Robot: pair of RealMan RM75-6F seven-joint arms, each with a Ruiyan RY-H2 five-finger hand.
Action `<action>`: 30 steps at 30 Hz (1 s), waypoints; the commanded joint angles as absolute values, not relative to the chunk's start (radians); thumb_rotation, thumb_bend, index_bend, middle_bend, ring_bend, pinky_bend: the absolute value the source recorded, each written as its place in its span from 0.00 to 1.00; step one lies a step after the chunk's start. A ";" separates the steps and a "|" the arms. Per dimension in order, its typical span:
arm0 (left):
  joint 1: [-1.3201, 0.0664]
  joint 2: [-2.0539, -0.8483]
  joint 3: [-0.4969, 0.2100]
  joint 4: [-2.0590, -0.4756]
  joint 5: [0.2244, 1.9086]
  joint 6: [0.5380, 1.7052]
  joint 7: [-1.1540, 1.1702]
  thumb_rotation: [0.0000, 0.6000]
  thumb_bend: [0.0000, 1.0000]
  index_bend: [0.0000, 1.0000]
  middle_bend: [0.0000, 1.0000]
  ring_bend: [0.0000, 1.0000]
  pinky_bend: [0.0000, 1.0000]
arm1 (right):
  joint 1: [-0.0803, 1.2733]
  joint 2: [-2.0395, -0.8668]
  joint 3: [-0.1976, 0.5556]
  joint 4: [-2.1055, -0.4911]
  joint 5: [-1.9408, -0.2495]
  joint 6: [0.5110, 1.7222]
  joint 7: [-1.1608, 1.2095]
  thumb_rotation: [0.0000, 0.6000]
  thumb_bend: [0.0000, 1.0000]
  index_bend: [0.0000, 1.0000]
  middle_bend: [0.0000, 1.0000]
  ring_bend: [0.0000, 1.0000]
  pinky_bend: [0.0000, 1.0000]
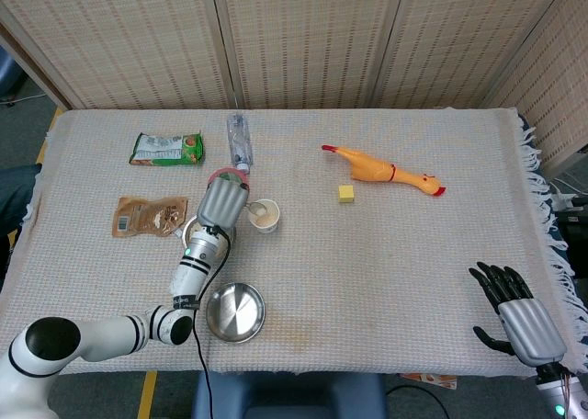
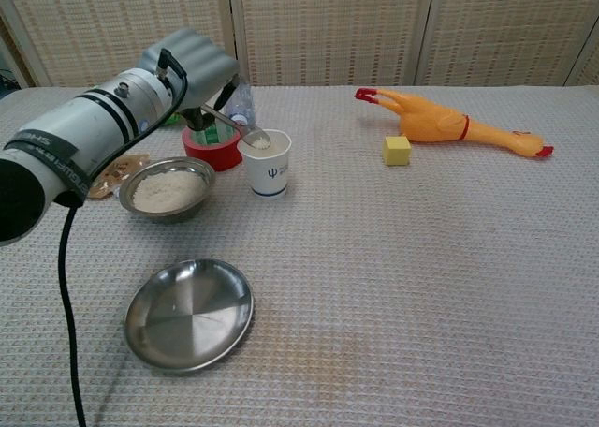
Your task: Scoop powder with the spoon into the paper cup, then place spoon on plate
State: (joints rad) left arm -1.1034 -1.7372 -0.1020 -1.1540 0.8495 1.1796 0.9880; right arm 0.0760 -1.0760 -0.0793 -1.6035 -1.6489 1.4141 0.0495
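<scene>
The left robot hand pinches the spoon by its handle, tilting the bowl over the paper cup, apparently to tip powder in. Just left of the cup sits the bowl of powder; the empty plate waits nearer. The cup bears a small blue logo, unreadable. The right robot hand idles, fingers spread, at the desk's near right corner.
</scene>
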 commanded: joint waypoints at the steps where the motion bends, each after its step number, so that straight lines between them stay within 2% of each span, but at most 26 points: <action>1: -1.081 -1.811 0.003 -0.989 1.062 1.270 0.982 1.00 0.38 0.62 1.00 1.00 1.00 | 0.079 -1.068 -0.081 -1.610 -1.646 1.405 0.057 1.00 0.15 0.00 0.00 0.00 0.00; 6: -1.053 -1.899 0.056 -0.791 1.228 1.328 0.927 1.00 0.38 0.62 1.00 1.00 1.00 | 0.078 -1.059 -0.087 -1.618 -1.650 1.403 0.066 1.00 0.15 0.00 0.00 0.00 0.00; 11: -1.026 -1.952 0.053 -0.689 1.269 1.295 0.941 1.00 0.38 0.62 1.00 1.00 1.00 | 0.071 -1.052 -0.091 -1.623 -1.663 1.419 0.073 1.00 0.15 0.00 0.00 0.00 0.00; 16: -1.010 -1.982 0.061 -0.611 1.340 1.320 0.943 1.00 0.38 0.62 1.00 1.00 1.00 | 0.070 -1.049 -0.095 -1.623 -1.669 1.421 0.078 1.00 0.15 0.00 0.00 0.00 0.00; 20: -0.998 -2.010 0.048 -0.554 1.380 1.352 0.927 1.00 0.38 0.62 1.00 1.00 1.00 | 0.059 -1.065 -0.077 -1.621 -1.641 1.434 0.019 1.00 0.15 0.00 0.00 0.00 0.00; 30: -0.981 -2.044 -0.008 -0.477 1.427 1.387 0.869 1.00 0.38 0.62 1.00 1.00 1.00 | 0.064 -1.053 -0.087 -1.640 -1.643 1.411 0.023 1.00 0.15 0.00 0.00 0.00 0.00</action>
State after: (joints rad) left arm -0.9838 -2.0420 0.0023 -0.4775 1.4251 1.3816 0.8781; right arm 0.0634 -1.0528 -0.0870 -1.6402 -1.6433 1.4113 0.0227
